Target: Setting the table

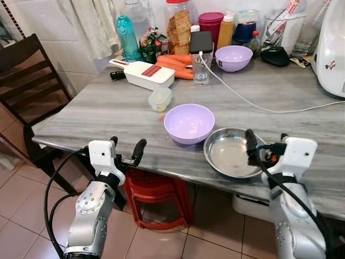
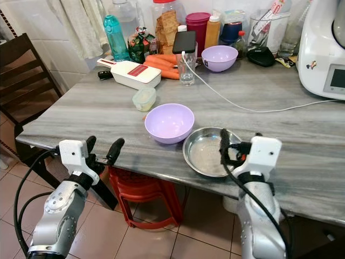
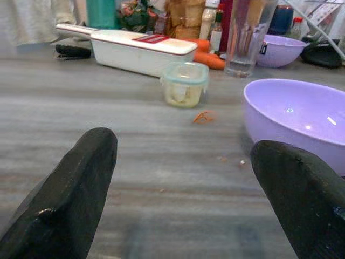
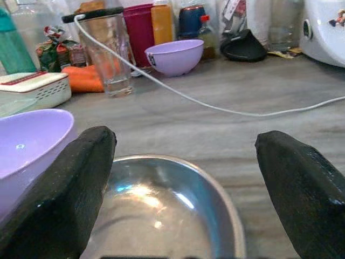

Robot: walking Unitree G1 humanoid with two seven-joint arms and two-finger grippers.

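Observation:
A shallow steel dish (image 1: 229, 154) sits near the table's front edge, touching a purple bowl (image 1: 188, 123) to its left. A second purple bowl (image 1: 233, 58) stands at the back among bottles. My right gripper (image 1: 267, 140) is open over the dish's right rim; in the right wrist view its fingers (image 4: 59, 189) straddle the steel dish (image 4: 161, 199) with nothing between them. My left gripper (image 1: 126, 147) hovers open at the front edge, left of the near bowl, which the left wrist view shows as the purple bowl (image 3: 294, 116) beside one finger.
A small lidded container (image 1: 160, 99), a white slicer box (image 1: 145, 74), carrots (image 1: 178, 65) and a glass holding a phone (image 1: 201, 67) lie farther back. A white cable (image 1: 259, 105) crosses the table (image 1: 97, 116). A white appliance (image 1: 331, 48) stands right, a dark chair (image 1: 27, 81) left, a red stool (image 1: 159, 199) underneath.

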